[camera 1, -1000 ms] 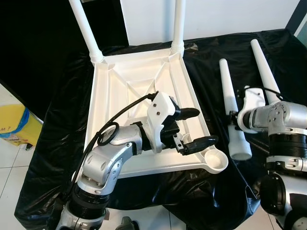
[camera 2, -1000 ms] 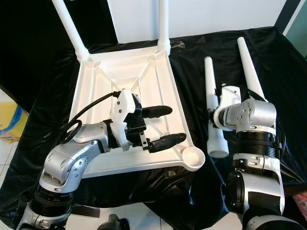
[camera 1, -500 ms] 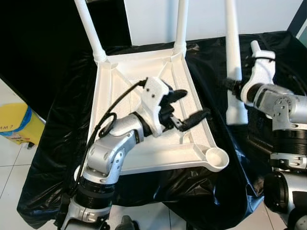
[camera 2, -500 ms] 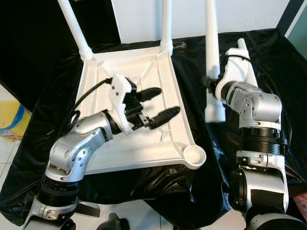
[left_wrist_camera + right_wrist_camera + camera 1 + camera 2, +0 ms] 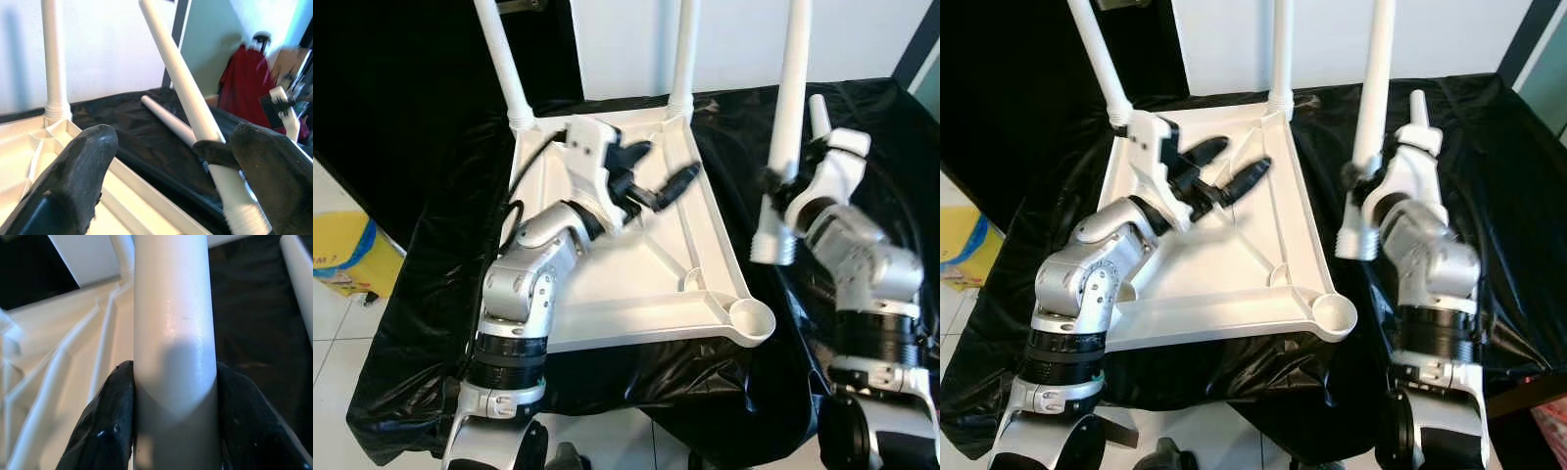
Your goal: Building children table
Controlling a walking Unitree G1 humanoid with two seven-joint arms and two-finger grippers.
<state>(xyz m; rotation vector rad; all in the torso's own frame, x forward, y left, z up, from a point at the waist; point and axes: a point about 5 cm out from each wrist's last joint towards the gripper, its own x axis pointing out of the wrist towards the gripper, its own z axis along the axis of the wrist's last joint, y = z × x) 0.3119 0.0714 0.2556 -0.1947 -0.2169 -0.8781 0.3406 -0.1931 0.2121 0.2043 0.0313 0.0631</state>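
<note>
Looking at the head views: upturned white tabletop (image 5: 636, 264) lies on the black-draped counter (image 5: 431, 294), two legs already standing in its far corners. Right gripper (image 5: 781, 179) clenched on a third leg (image 5: 785, 117), held upright just beside the tabletop's right edge. Left gripper (image 5: 1219, 171) spread, empty, above the tray's far half. Left wrist: a fourth leg (image 5: 168, 121), probably loose, lies on the cloth. Right wrist: fingers (image 5: 105, 416) grip the leg.
</note>
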